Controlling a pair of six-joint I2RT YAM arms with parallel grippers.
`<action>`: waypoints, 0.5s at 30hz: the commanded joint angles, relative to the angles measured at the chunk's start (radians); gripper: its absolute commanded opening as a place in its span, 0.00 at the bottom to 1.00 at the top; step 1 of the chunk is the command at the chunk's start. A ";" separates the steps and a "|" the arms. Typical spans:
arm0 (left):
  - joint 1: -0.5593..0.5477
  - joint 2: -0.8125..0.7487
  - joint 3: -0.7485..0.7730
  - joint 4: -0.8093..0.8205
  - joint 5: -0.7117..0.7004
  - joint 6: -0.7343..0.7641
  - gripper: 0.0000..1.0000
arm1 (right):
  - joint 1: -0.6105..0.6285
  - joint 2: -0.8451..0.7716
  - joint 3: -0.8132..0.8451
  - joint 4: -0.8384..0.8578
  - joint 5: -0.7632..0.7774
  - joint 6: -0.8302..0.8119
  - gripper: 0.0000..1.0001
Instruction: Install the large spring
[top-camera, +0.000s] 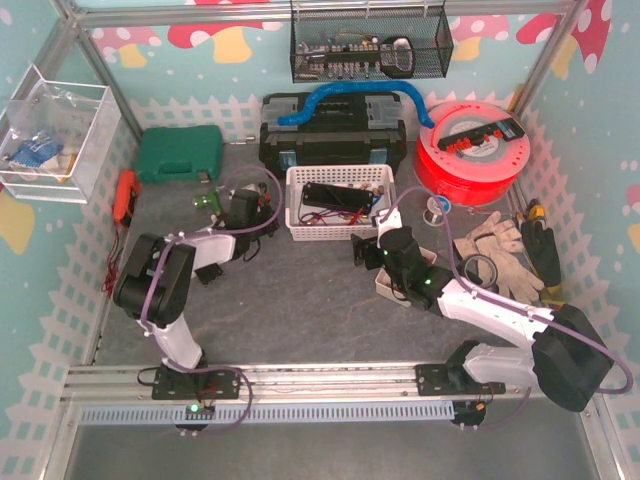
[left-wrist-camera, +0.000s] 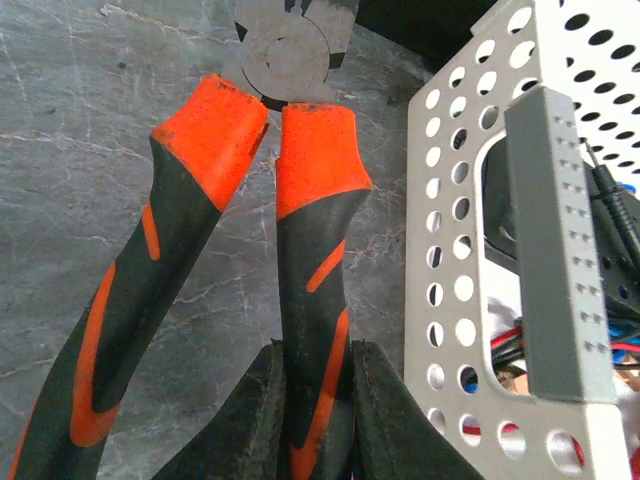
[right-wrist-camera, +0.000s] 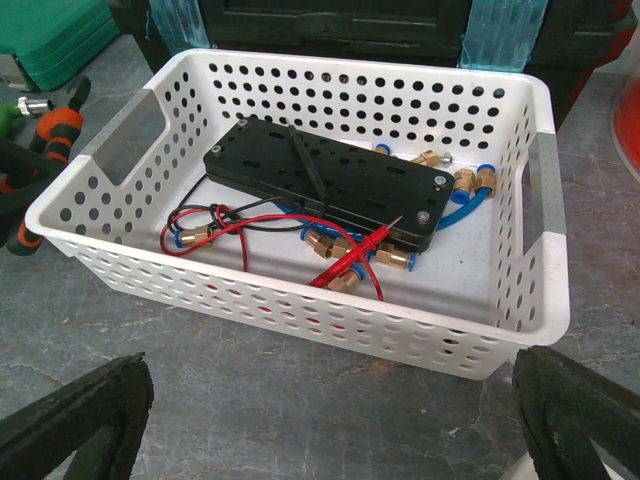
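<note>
Beside the basket (left-wrist-camera: 450, 250), my left gripper (left-wrist-camera: 318, 420) is clamped shut on 1 handle of the pliers (left-wrist-camera: 190, 200); my right gripper (right-wrist-camera: 330, 420) gapes wide, empty. I cannot spot the spring. I expect light, slippery steel, best pinched by 1 end coil.

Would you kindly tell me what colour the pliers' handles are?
The pliers have orange and black handles, clearest in the left wrist view.

- Pliers (left-wrist-camera: 310, 180): matt, rubbery orange-and-black grips; dull grey metal head.
- Basket (right-wrist-camera: 300, 290): white perforated plastic, smooth, slight sheen.
- Plate (right-wrist-camera: 340, 175): black, matt, smooth.
- Fittings (right-wrist-camera: 325, 245): brass-coloured metal, glossy.
- Table (left-wrist-camera: 80, 150): grey, marbled, matt.
- Gloves (top-camera: 495, 250): pale, rough cloth.
</note>
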 joint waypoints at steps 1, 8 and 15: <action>0.007 0.029 0.068 0.022 0.009 -0.002 0.14 | 0.004 -0.015 -0.006 -0.004 0.030 -0.005 0.97; 0.017 0.064 0.096 -0.020 0.018 0.002 0.18 | 0.004 -0.028 -0.018 0.005 0.062 -0.009 0.97; 0.034 0.064 0.129 -0.093 0.002 0.020 0.28 | 0.004 -0.028 -0.014 -0.005 0.066 -0.008 0.97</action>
